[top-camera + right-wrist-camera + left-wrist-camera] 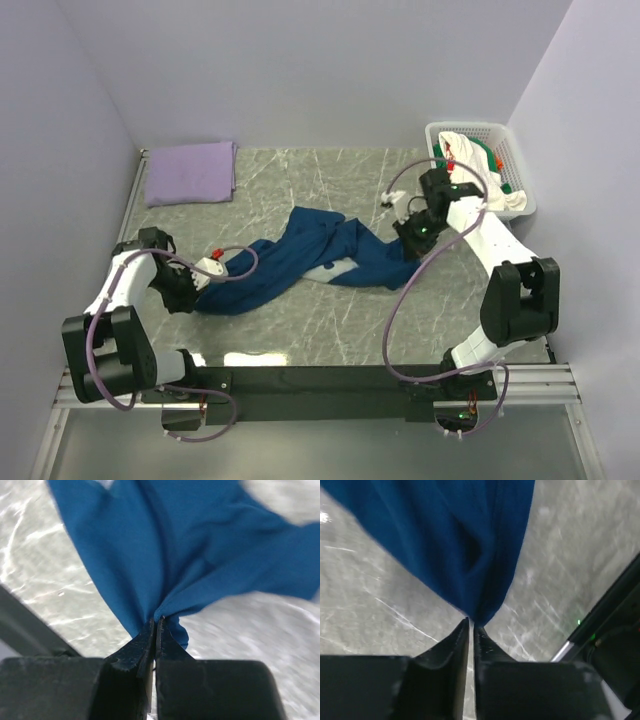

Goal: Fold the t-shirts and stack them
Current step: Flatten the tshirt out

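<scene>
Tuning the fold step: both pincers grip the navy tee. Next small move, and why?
Probably draw them apart to stretch it flat: left pincer and right pincer each pinch an end of the navy t-shirt, which lies bunched on the table.

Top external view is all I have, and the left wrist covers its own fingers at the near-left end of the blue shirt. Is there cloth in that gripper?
Observer: Yes. In the left wrist view the navy t-shirt narrows to a point pinched at the tips of the left gripper. Only a hairline slit shows between the fingers.
Operator: And the right side, by the basket end of the shirt?
Observer: In the right wrist view the right gripper is shut on a bunched fold of the same shirt. A small tuft of cloth pokes out beside the tips.
</scene>
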{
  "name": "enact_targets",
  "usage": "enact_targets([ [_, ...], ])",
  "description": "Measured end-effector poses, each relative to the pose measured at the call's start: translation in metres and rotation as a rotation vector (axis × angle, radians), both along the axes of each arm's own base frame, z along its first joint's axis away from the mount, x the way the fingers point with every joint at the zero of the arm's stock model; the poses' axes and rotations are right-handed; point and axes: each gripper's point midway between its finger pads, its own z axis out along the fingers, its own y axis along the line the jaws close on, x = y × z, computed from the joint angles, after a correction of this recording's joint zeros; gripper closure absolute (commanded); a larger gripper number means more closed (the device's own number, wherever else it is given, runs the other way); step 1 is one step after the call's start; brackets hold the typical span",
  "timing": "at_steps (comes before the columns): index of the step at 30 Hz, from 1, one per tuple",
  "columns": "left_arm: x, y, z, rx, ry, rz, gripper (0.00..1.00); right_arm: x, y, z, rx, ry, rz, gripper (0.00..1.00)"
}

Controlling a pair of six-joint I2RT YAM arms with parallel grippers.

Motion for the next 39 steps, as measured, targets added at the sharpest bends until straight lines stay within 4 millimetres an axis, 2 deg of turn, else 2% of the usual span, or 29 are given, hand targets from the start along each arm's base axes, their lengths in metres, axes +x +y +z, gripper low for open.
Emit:
enact_targets([
  [2,-0.004,0.001,-0.001,0.006,0.027,-0.020,0.68,-0.014,0.011,-0.013,0.006,0.051,0.040,1.00],
  [3,0.001,0.001,0.003,-0.002,0.038,-0.016,0.59,-0.019,0.015,-0.018,0.008,0.072,0.054,1.00],
  [4,0.008,0.000,0.009,-0.015,0.046,-0.012,0.42,-0.023,0.016,-0.022,0.008,0.088,0.060,1.00],
  [7,0.068,-0.010,0.036,-0.091,0.009,0.041,0.35,-0.027,0.015,-0.028,0.005,0.109,0.058,1.00],
  [8,0.100,-0.018,0.048,-0.131,-0.030,0.064,0.33,-0.028,0.015,-0.029,0.005,0.112,0.055,1.00],
  [10,0.145,-0.039,0.068,-0.212,-0.100,0.102,0.28,-0.025,0.015,-0.029,0.012,0.105,0.042,1.00],
  [12,0.183,-0.071,0.086,-0.307,-0.170,0.144,0.27,-0.023,0.018,-0.028,0.032,0.102,0.023,1.00],
  [14,0.209,-0.108,0.098,-0.375,-0.206,0.175,0.27,-0.019,0.020,-0.026,0.054,0.098,-0.009,1.00],
  [16,0.231,-0.160,0.109,-0.443,-0.217,0.177,0.27,-0.015,0.019,-0.025,0.078,0.100,-0.047,1.00],
  [18,0.249,-0.209,0.111,-0.488,-0.211,0.175,0.26,-0.012,0.015,-0.024,0.104,0.105,-0.093,1.00],
  [20,0.263,-0.259,0.104,-0.518,-0.198,0.171,0.25,-0.009,0.008,-0.023,0.126,0.115,-0.144,1.00],
  [22,0.267,-0.301,0.087,-0.525,-0.165,0.174,0.24,-0.006,-0.001,-0.025,0.143,0.129,-0.196,1.00],
  [25,0.261,-0.342,0.058,-0.508,-0.120,0.172,0.23,-0.007,-0.010,-0.028,0.157,0.150,-0.246,1.00],
  [27,0.252,-0.357,0.038,-0.490,-0.078,0.177,0.25,-0.008,-0.014,-0.029,0.164,0.158,-0.263,1.00],
  [30,0.245,-0.366,0.018,-0.461,-0.040,0.197,0.36,-0.011,-0.017,-0.032,0.168,0.170,-0.275,1.00],
  [31,0.245,-0.367,0.013,-0.448,-0.038,0.205,0.46,-0.012,-0.017,-0.033,0.169,0.175,-0.278,1.00],
  [32,0.245,-0.366,0.008,-0.435,-0.035,0.215,0.52,-0.013,-0.017,-0.034,0.170,0.180,-0.278,1.00],
  [33,0.246,-0.365,0.005,-0.421,-0.039,0.223,0.66,-0.014,-0.017,-0.035,0.170,0.183,-0.278,1.00],
  [36,0.248,-0.358,0.002,-0.394,-0.045,0.254,0.93,-0.015,-0.017,-0.036,0.170,0.185,-0.279,1.00],
  [37,0.249,-0.352,0.001,-0.389,-0.050,0.266,0.99,-0.015,-0.018,-0.036,0.170,0.184,-0.279,1.00],
  [39,0.249,-0.335,0.002,-0.377,-0.049,0.290,0.99,-0.015,-0.019,-0.036,0.169,0.183,-0.279,1.00],
])
